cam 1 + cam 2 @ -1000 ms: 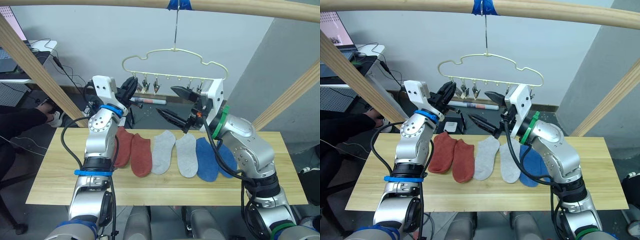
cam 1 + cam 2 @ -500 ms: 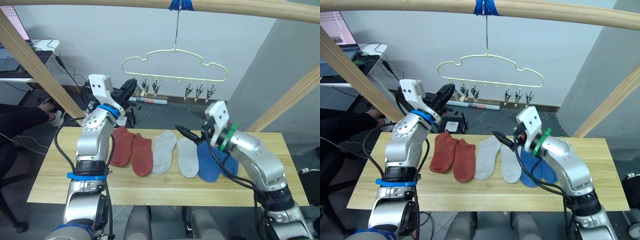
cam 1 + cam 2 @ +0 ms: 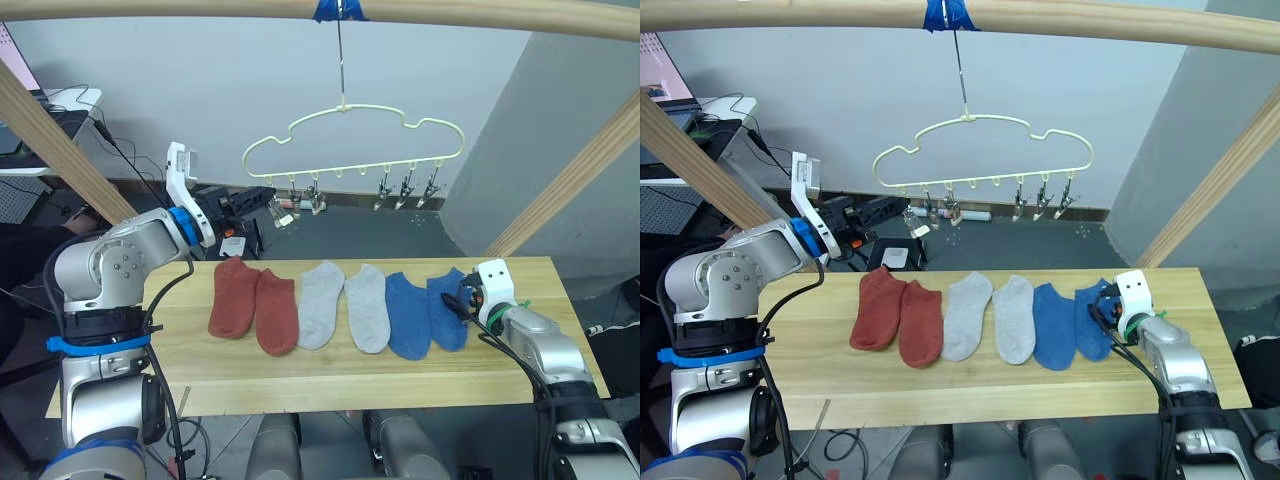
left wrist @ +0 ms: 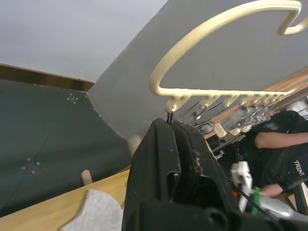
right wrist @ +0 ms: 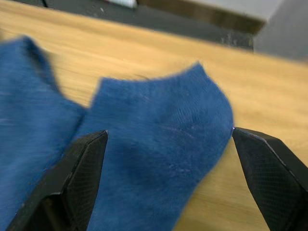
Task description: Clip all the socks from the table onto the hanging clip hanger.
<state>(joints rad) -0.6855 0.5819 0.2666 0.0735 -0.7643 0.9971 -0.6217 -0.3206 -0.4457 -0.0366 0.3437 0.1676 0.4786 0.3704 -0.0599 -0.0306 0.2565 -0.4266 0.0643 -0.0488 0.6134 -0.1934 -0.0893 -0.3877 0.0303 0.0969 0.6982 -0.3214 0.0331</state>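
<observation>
With all six socks [image 3: 340,308] lying flat in a row on the table [image 3: 300,375], the right gripper [image 5: 168,144] sat low with fingers spread astride the outermost blue sock [image 5: 163,154] to pinch it, while the left gripper [image 3: 245,201], fingers pressed together, waited beside the bare clip hanger [image 3: 355,145].

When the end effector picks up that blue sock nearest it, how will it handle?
Likely floppy: the blue sock lies limp and flat on the table, so it should droop. Probably light, being thin knit. The right end effector, open around its cuff, may bunch it if it pushes.
</observation>
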